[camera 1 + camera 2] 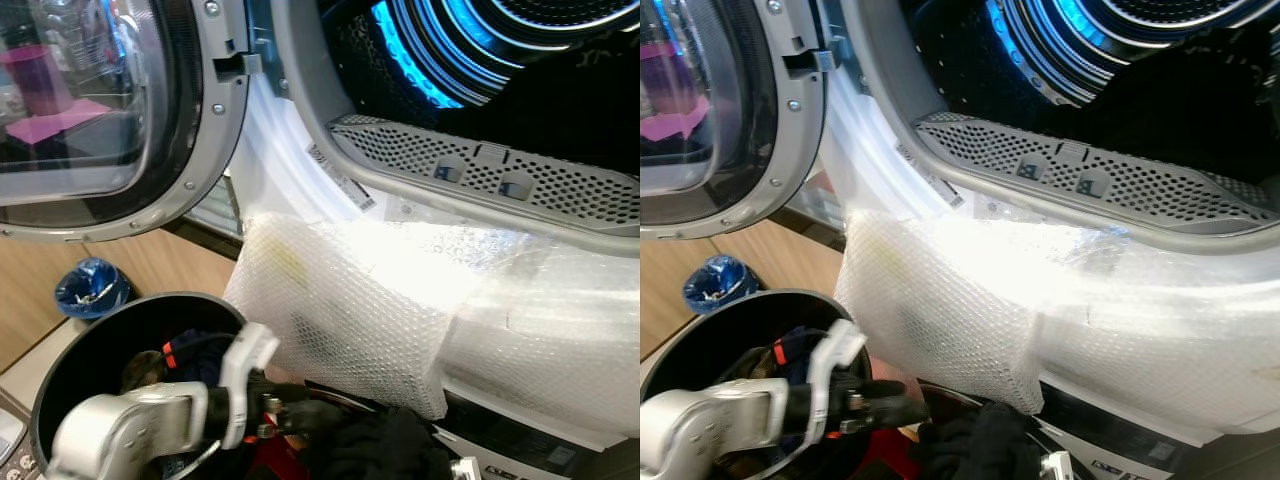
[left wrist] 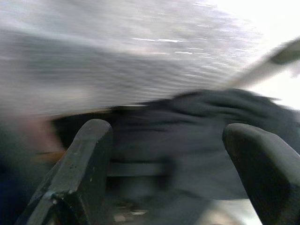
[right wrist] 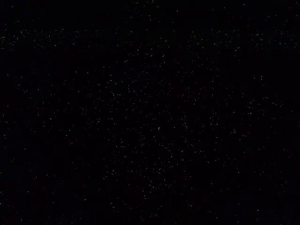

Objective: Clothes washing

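My left gripper (image 1: 292, 414) reaches from the black laundry basket (image 1: 60, 372) toward a black garment (image 1: 385, 447) heaped at the lower middle, below the washer's front. In the left wrist view the two black fingers (image 2: 89, 154) stand apart, so the left gripper (image 2: 166, 136) is open, with the dark garment (image 2: 201, 126) just beyond the fingertips and blurred. Dark blue and red clothes (image 1: 195, 355) lie in the basket. The washer drum (image 1: 520, 90) gapes open above, lit blue inside. The right wrist view is black.
The round washer door (image 1: 100, 120) hangs open at the upper left. Bubble wrap (image 1: 400, 300) drapes over the washer's front below the perforated rim (image 1: 480, 170). A blue bin (image 1: 90, 288) stands on the pale floor to the left.
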Controlling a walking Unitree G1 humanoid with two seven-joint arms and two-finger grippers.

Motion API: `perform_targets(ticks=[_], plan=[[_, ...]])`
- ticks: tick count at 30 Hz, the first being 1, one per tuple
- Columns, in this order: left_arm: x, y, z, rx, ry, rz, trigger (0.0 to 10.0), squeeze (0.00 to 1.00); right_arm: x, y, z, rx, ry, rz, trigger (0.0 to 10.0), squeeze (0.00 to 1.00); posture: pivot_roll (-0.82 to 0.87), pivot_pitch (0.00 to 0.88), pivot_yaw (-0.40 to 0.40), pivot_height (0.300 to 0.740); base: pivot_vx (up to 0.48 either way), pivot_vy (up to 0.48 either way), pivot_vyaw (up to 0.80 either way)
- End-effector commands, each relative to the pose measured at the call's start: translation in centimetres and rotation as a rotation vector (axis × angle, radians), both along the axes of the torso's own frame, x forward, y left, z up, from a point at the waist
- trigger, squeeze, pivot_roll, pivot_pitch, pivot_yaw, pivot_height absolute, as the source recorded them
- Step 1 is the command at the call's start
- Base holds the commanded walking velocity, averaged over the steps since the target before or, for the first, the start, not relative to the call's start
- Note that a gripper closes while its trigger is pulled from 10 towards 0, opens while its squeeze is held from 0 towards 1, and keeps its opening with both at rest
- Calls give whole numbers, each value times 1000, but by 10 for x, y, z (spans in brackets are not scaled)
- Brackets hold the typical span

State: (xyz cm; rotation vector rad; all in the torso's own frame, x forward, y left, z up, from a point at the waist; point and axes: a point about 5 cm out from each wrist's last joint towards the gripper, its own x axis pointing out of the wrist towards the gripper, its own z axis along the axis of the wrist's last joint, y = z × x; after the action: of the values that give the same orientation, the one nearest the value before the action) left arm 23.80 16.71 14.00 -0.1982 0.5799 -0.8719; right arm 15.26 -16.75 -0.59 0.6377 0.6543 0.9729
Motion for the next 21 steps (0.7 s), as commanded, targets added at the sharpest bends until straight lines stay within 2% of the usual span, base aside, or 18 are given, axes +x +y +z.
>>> perform_targets(ticks=[1, 2, 3, 4, 5, 8, 11, 13, 14, 18, 19, 20, 21], plan=[[-2, 11, -6, 48, 1, 35, 10000, 0, 1, 10, 15, 53, -73, 88, 0, 0, 69, 107, 45, 740, 0, 0, 0], [-4, 20, -17, 142, 18, 56, 10000, 0, -4, 12, 22, 66, -87, 151, 0, 0, 69, 106, 44, 740, 0, 0, 0], [-4, 24, -22, 187, 25, 64, 10000, 0, -6, 13, 25, 70, -92, 178, 0, 0, 69, 106, 44, 740, 0, 0, 0], [-4, 35, -35, 291, 48, 110, 10000, 0, -10, 14, 31, 75, -109, 242, 0, 0, 69, 106, 44, 740, 0, 0, 0], [-3, 41, -41, 319, 66, 157, 10000, 0, -12, 15, 35, 77, -119, 269, 0, 0, 65, 105, 42, 740, 0, 0, 0], [1, 52, -54, 360, 82, 269, 10000, 0, -14, 16, 50, 96, -159, 347, 0, 0, 64, 102, 38, 740, 0, 0, 0], [2, 57, -62, 370, 88, 316, 10000, 0, -13, 18, 63, 124, -187, 386, 0, 0, 64, 102, 38, 740, 0, 0, 0], [-1, 64, -82, 473, 116, 332, 10000, 0, -8, 23, 83, 217, -235, 388, 0, 0, 62, 96, 38, 740, 0, 0, 0], [-4, 64, -91, 493, 139, 332, 10000, 0, -4, 27, 95, 269, -264, 387, 0, 0, 57, 91, 35, 740, 0, 0, 0], [-12, 61, -112, 545, 178, 303, 10000, 0, 4, 39, 127, 383, -354, 401, 0, 0, 50, 88, 35, 740, 0, 0, 0], [-15, 59, -118, 550, 189, 299, 10000, 0, 6, 45, 143, 437, -402, 411, 0, 0, 50, 88, 35, 740, 0, 0, 0], [-15, 59, -118, 550, 189, 299, 10000, 0, 6, 45, 143, 437, -402, 411, 0, 0, 50, 88, 35, 740, 0, 0, 0], [-17, 59, -121, 566, 177, 302, 10000, 0, 8, 49, 157, 474, -443, 421, 0, 0, 47, 85, 27, 740, 0, 0, 0]])
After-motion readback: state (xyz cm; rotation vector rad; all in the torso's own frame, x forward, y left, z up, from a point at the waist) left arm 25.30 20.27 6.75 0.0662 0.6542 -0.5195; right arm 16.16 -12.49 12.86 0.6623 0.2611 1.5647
